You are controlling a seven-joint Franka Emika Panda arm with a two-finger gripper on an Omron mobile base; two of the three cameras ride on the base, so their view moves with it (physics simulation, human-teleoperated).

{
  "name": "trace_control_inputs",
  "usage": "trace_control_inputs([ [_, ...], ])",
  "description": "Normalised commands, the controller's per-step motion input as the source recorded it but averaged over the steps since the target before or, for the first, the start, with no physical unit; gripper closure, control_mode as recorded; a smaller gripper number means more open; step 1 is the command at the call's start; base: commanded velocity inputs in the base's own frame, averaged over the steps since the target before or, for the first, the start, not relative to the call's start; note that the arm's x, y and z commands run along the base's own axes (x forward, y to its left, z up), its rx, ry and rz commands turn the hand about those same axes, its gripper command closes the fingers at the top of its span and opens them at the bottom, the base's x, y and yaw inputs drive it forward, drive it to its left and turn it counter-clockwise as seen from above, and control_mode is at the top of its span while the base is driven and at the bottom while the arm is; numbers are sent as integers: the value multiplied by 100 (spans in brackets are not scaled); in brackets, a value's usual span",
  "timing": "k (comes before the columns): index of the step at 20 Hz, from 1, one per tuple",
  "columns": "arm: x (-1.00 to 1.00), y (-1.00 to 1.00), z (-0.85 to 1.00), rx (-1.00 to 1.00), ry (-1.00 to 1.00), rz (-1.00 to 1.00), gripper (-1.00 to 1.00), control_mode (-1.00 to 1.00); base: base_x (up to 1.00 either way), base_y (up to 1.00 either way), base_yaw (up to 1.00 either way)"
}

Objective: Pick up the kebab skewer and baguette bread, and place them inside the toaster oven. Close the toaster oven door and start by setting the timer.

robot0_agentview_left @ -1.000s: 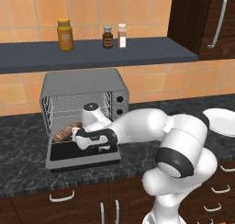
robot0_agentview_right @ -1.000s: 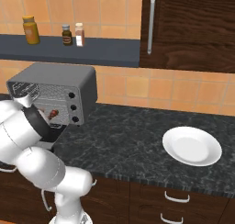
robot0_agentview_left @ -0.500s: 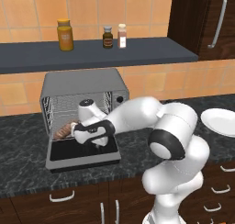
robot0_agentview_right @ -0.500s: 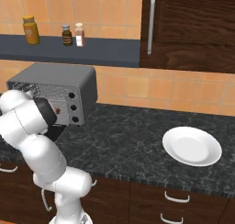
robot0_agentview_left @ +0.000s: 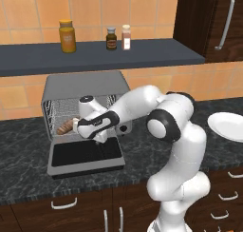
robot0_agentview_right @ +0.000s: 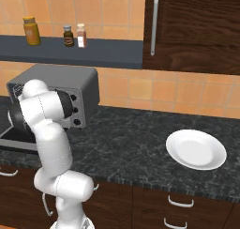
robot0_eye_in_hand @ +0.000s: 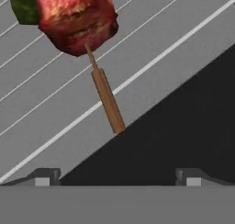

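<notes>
The grey toaster oven (robot0_agentview_left: 85, 86) stands on the counter with its dark glass door (robot0_agentview_left: 85, 155) dropped flat in front. My gripper (robot0_agentview_left: 79, 127) is at the oven mouth, just above the door's hinge edge. The hand view looks down on the wire rack (robot0_eye_in_hand: 55, 94), where the kebab skewer (robot0_eye_in_hand: 103, 97) lies with a red meat chunk, a green piece and a wooden handle pointing toward me. My gripper (robot0_eye_in_hand: 118, 177) is open, its tips wide apart and holding nothing. A brown elongated shape (robot0_agentview_left: 65, 127) lies on the rack left of the hand; whether it is the baguette bread I cannot tell.
Black knobs (robot0_agentview_right: 75, 111) line the oven's right side. A white plate (robot0_agentview_right: 196, 148) sits far right on the dark stone counter (robot0_agentview_right: 126, 139). Above the oven, a shelf (robot0_agentview_left: 95, 55) carries three jars. A dark cabinet (robot0_agentview_right: 197, 26) hangs at the upper right.
The hand has risen and moved back toward the cavity, and the arm has lifted higher over the open door. The door has stayed down.
</notes>
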Motion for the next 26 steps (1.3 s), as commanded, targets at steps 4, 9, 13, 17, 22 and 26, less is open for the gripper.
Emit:
trace_control_inputs([
  [4,59,0,-14,0,0,-6,-100,-100,0,0,0],
  [9,-2,0,-1,0,0,-2,-100,-100,0,0,0],
  [13,-98,0,0,0,-2,0,-100,-100,0,0,0],
  [17,-100,-4,0,1,-4,1,-100,-100,0,0,0],
  [22,-100,0,0,4,0,16,-100,-100,0,0,0],
  [26,-100,0,0,4,0,26,-100,-100,0,0,0],
])
